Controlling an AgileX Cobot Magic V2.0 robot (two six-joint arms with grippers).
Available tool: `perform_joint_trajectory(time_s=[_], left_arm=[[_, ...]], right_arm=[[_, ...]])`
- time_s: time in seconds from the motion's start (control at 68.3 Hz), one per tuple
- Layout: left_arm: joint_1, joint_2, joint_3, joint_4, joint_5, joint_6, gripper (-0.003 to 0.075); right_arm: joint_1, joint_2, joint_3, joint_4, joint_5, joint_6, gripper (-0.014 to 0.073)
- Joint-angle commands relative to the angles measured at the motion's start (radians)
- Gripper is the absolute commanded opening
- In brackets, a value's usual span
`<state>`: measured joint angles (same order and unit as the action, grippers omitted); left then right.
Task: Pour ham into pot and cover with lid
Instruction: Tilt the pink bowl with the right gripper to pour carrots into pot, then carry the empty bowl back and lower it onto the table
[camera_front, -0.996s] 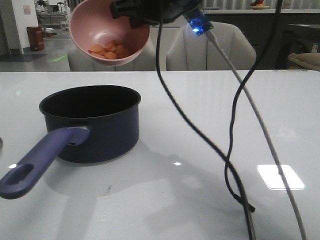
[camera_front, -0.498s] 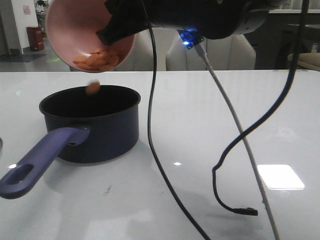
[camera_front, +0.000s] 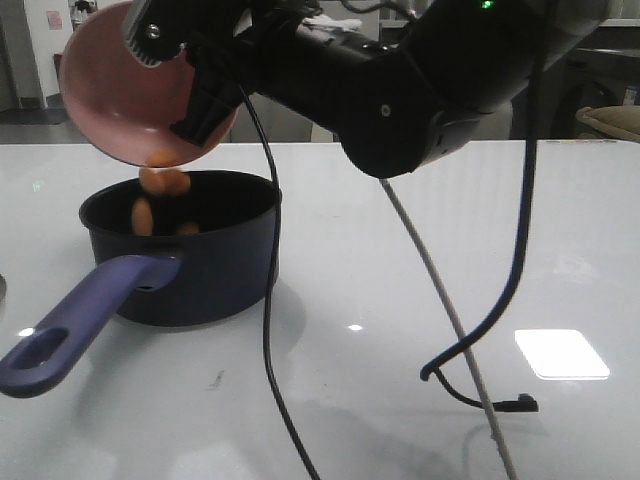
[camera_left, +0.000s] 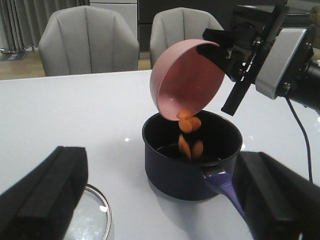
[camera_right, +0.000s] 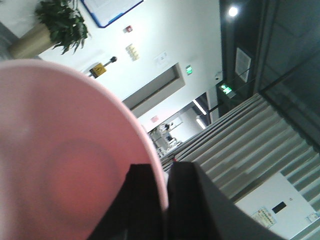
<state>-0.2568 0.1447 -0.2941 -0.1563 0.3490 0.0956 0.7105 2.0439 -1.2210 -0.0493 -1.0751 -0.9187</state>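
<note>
My right gripper is shut on the rim of a pink bowl, tipped steeply over the dark navy pot. Orange-red ham chunks fall from the bowl's lip into the pot; the left wrist view shows them mid-air above the pot's black inside. In the right wrist view the fingers pinch the bowl's rim. The pot's purple-blue handle points toward the front left. The glass lid lies flat on the table, by my left gripper, which is open and empty.
A black cable and a grey cable hang from the right arm and trail over the white table. Two grey chairs stand behind the table's far edge.
The bowl has swung left and tipped further, from already well tipped to steeper. The ham, first resting in the bowl, now pours out into the pot. The right arm has dropped lower into view.
</note>
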Motion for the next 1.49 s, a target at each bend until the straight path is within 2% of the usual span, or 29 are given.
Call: perform_joint_trajectory(time_s=[0.0,0.132,0.249,0.425,0.498,0.644,0.835,1.055,1.347,1.479], left_arm=[[-0.007,0.011,-0.029,-0.004,-0.080,-0.001,0.0625],[-0.007,0.011,-0.029,-0.004,-0.080,-0.001,0.0625],[-0.007,0.011,-0.029,-0.004,-0.080,-0.001,0.0625],[-0.007,0.011,-0.029,-0.004,-0.080,-0.001,0.0625],[-0.007,0.011,-0.029,-0.004,-0.080,-0.001,0.0625],[-0.007,0.011,-0.029,-0.004,-0.080,-0.001,0.0625],[-0.007,0.011,-0.029,-0.004,-0.080,-0.001,0.0625],[-0.007,0.011,-0.029,-0.004,-0.080,-0.001,0.0625],[-0.007,0.011,-0.029,-0.004,-0.080,-0.001,0.0625],[-0.007,0.011,-0.029,-0.004,-0.080,-0.001,0.0625]], right_arm=[[-0.003,-0.061,-0.015,0.010,-0.137,0.003,0.0134],[-0.003,-0.061,-0.010,0.062,-0.131,0.111,0.0134],[-0.003,-0.069,-0.010,0.104,-0.076,0.287,0.0134],[-0.004,-0.128,-0.010,0.148,0.156,0.621,0.0134],[-0.006,-0.159,-0.010,0.188,0.270,0.678,0.0134],[-0.011,-0.237,-0.010,0.259,0.531,0.672,0.0134],[-0.038,-0.337,-0.010,0.263,0.831,0.656,0.0134],[-0.133,-0.423,-0.010,0.263,1.163,0.655,0.0134],[-0.323,-0.468,-0.010,0.300,1.457,0.692,0.0134],[-0.426,-0.461,-0.006,0.332,1.534,0.693,0.0134]])
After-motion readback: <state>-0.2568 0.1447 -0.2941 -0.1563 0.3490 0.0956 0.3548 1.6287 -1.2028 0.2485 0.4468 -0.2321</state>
